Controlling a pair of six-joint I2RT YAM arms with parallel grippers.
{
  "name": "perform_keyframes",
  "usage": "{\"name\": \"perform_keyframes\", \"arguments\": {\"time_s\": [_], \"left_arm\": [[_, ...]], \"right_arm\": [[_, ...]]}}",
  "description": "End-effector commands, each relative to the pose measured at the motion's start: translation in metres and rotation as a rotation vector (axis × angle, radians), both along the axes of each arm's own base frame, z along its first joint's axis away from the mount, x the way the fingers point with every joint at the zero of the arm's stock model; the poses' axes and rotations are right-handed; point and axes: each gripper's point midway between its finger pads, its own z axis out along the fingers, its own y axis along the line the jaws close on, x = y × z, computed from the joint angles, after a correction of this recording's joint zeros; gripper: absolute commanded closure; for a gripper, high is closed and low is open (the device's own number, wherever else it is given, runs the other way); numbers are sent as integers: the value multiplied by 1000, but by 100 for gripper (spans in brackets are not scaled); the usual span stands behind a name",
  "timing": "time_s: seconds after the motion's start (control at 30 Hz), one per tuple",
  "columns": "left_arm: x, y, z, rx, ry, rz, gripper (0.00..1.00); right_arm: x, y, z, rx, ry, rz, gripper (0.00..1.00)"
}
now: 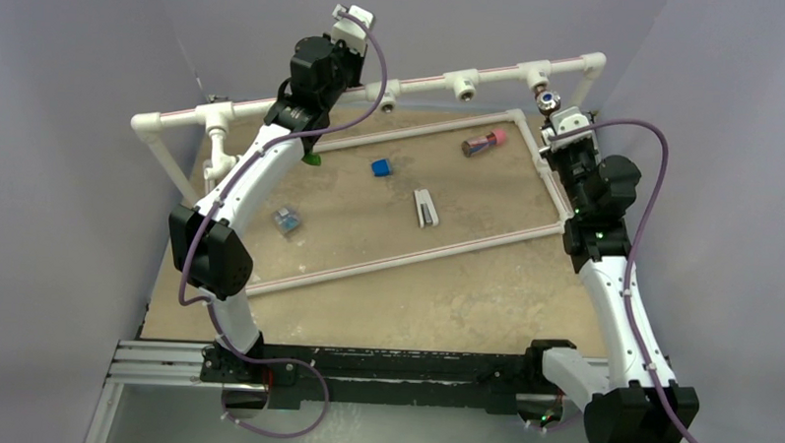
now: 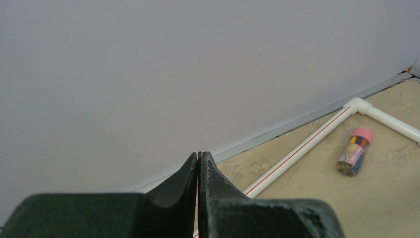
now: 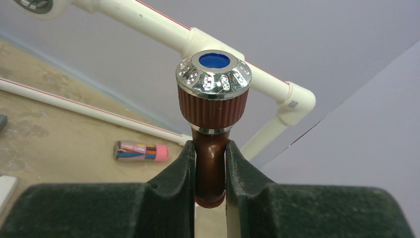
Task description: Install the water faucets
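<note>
Two claws reach across the bench [image 1: 445, 292]. Nearest, a green faucet [image 1: 313, 161] shows at the left arm's edge; the left claw [image 2: 199, 161] by it is clenched on nothing. Farther back, the right claw [image 3: 210, 148] grasps the reddish-brown faucet [image 3: 213, 99] upright, just before the white pipe frame [image 3: 148, 25].

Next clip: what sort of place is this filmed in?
Likely a lab robot cell with a mock plumbing rig, not a real kitchen: plain panels wall in the table, a white pipe frame stands on it, and the left arm and right arm are bolted by a rail.
</note>
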Motion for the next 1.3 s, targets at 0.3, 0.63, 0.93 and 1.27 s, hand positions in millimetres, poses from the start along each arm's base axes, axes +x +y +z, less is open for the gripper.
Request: {"name": "perform_keyframes", "arguments": {"time_s": [0.3, 0.63, 0.93, 1.27], "left_arm": [[-15, -32, -77, 96, 199, -108, 100], [-13, -33, -82, 101, 209, -109, 100], [-13, -33, -83, 104, 210, -109, 100], [-13, -33, -83, 104, 210, -109, 100]], "right_arm": [[8, -2, 36, -33, -106, -27, 100], [4, 6, 47, -22, -140, 3, 100], [2, 17, 55, -24, -165, 19, 100], [15, 17, 37, -23, -128, 9, 100]]}}
